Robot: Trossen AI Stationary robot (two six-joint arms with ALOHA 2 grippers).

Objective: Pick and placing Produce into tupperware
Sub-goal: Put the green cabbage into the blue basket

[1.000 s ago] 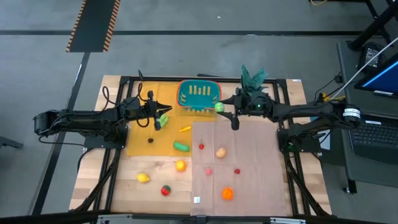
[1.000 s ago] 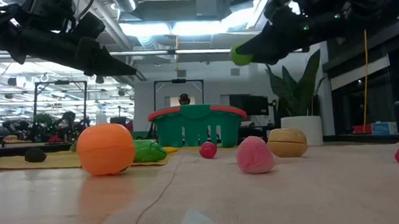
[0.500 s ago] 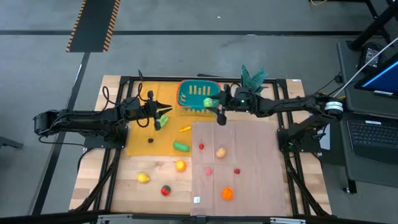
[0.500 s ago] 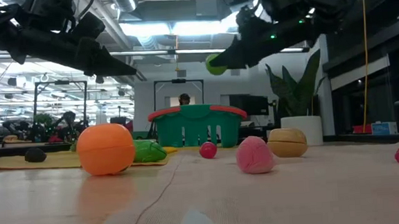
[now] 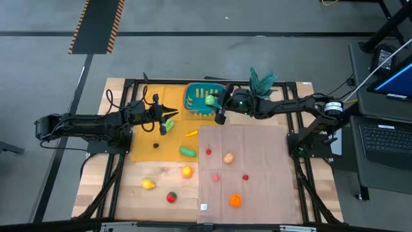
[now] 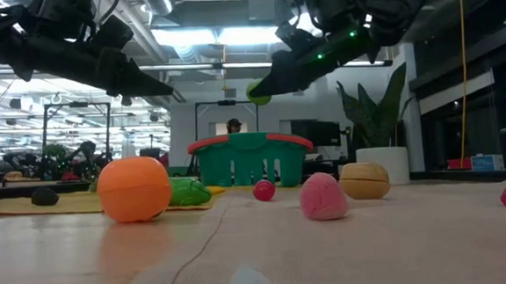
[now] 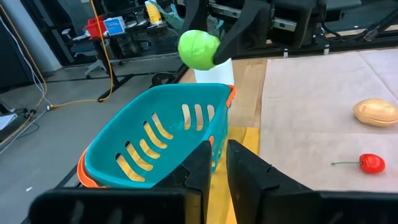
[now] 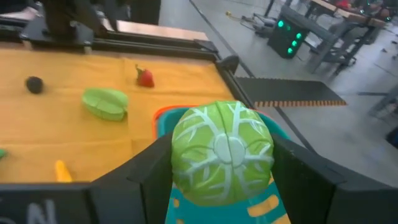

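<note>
Cabbage [image 8: 222,152] sits clamped between the fingers of my right gripper [image 5: 217,106], a small green ball held in the air above the teal tupperware [image 5: 198,98], over its side nearest the potted plant [image 5: 261,80]. Judging from the left wrist view, the tupperware looks empty inside, though its floor is partly hidden, so I count this as the first piece about to go in. My left gripper [image 5: 165,121] waits beside the tupperware, over the yellow cloth [image 5: 145,145], its fingers nearly together and holding nothing. Most of the work is left: the green piece [image 5: 187,152], the small orange one [image 5: 191,133] and the dark one [image 5: 155,145] lie on the cloth near the tupperware, and the potato [image 5: 228,157], the orange [image 5: 235,200], the lemon [image 5: 148,184] and several red pieces lie farther out.
</note>
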